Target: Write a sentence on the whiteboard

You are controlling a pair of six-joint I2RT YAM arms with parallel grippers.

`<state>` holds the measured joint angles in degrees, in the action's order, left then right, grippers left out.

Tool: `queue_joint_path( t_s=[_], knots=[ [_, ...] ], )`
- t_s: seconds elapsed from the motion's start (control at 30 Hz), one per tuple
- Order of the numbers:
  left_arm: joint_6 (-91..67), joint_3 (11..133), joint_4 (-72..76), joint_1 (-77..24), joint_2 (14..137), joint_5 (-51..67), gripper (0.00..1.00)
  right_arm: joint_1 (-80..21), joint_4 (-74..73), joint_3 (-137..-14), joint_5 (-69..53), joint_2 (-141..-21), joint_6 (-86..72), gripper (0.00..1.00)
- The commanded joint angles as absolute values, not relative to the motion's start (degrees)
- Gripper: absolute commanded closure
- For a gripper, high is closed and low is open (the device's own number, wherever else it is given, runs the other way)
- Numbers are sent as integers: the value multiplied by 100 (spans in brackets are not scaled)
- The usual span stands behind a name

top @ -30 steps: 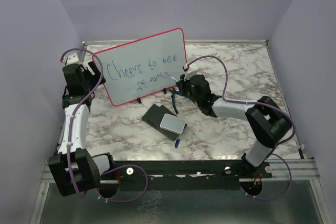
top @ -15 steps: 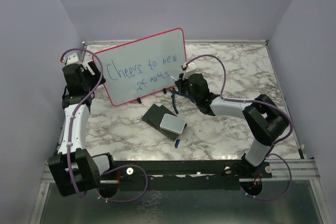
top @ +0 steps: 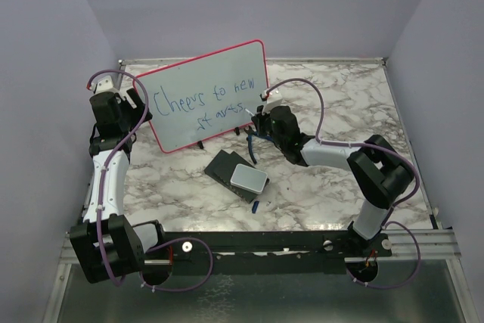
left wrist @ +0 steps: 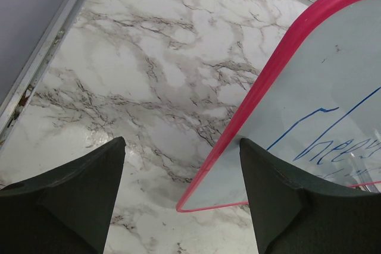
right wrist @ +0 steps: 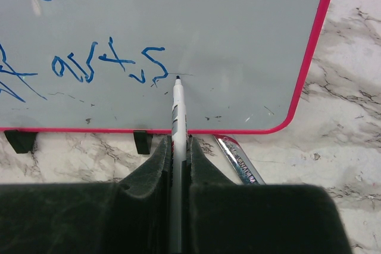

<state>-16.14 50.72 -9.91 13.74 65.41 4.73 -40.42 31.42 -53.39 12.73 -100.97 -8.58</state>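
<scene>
The whiteboard (top: 227,66) is stood on its feet at the back of the marble table (top: 363,104), with the sentence (top: 203,104) "Cheers to new starts" written on it in blue. A marker (right wrist: 177,108) is pinched between the pressed-together fingers of the right gripper (right wrist: 177,144), its tip set just right of the last letter. The left gripper (left wrist: 181,144) is spread about the board's left frame edge

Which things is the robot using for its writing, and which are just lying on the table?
For the job: the whiteboard; the blue sentence on it; the marker, pinched in the right pincer, tip at the board; the left pincer, open around the board's left edge.
Just lying about: the dark block with a pale pad; the small blue piece near it.
</scene>
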Motion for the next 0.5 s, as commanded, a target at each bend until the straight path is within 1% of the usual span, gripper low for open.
queue_joint_path(
  t_s=[0.0, 0.13, 0.23, 0.33, 0.47],
  knots=[
    [-1530, 4997, -914, 1346, 6407, 538, 21, -4012, 3173, -5469, 1401, -10155, -877, 99],
    [-1540, 4992, -910, 1353, 6407, 531, 21, -4016, 3306, -5222, 1248, -9868, -818, 99],
    [-1547, 4992, -911, 1345, 6392, 498, 19, -4013, 3279, -4937, 954, -9430, -775, 99],
    [-1539, 4988, -920, 1349, 6369, 434, 10, -4017, 3146, -4623, 723, -8916, -858, 99],
    [-1530, 4976, -932, 1352, 6314, 338, 2, -4015, 2578, -4457, 822, -8387, -966, 99]
  ],
)
